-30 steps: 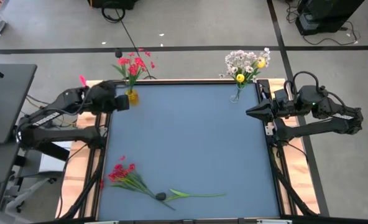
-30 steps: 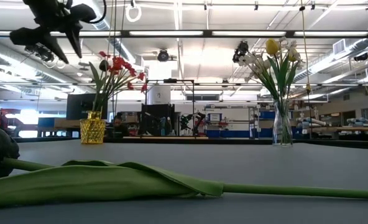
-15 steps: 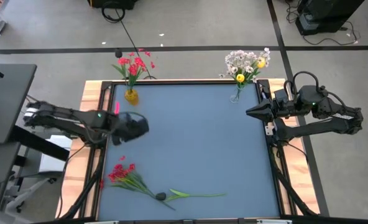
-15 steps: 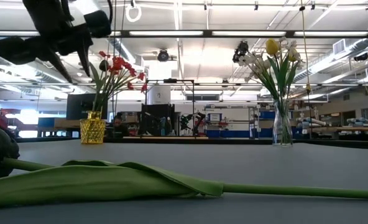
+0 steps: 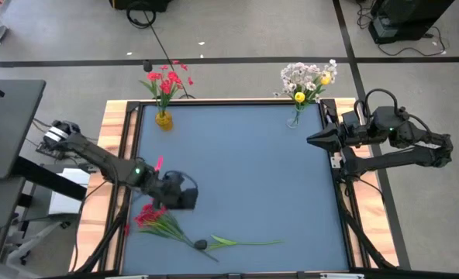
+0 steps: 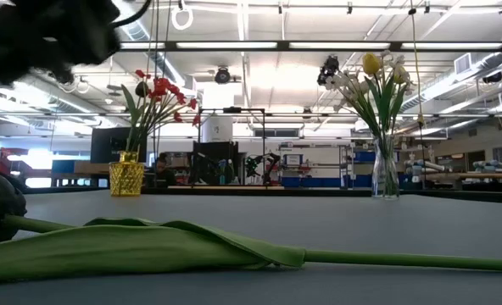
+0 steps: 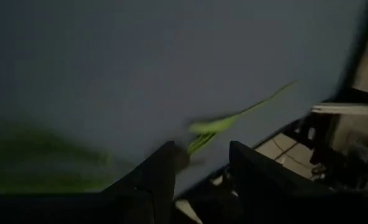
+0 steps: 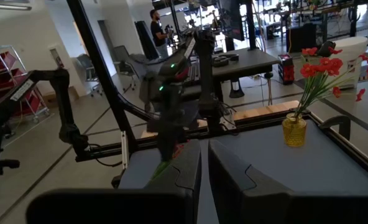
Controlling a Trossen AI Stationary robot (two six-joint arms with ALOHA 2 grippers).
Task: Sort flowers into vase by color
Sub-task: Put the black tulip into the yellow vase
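- Left gripper (image 5: 184, 194) is hanging over the near-left part of the table (image 5: 245, 170), just beside the red spray (image 5: 153, 217) lying flat there. The blossom cluster is sitting slightly toward the front-left of the fingers.
- In the left wrist view the fingers (image 7: 161, 171) are standing apart with a clear gap and nothing between them; a green stem (image 7: 234, 118) is showing just past the tips.
- The red spray's long axis is running diagonally, blossoms at the left and stem trailing toward the front centre. There it is meeting a dark bloom (image 5: 201, 245), whose own stem and leaf (image 5: 245, 242) are lying roughly along the front edge.
- Left arm is clearly nearer. Judgement: the next grasp is depending on the fingers closing across that diagonal stem, not along it.
- Right gripper (image 5: 313, 139) is waiting at the right edge of the table, well apart from the loose flowers; in its wrist view the fingers (image 8: 190, 163) are sitting almost together, holding nothing.
- Gold vase (image 5: 163, 119) with red flowers is standing at the far-left corner; clear vase (image 5: 295, 118) with white and yellow flowers at the far-right.
- Surface is a flat blue-grey mat. Beyond it is an open lab with ceiling strip lights, benches and a person (image 8: 155, 23) standing far off.
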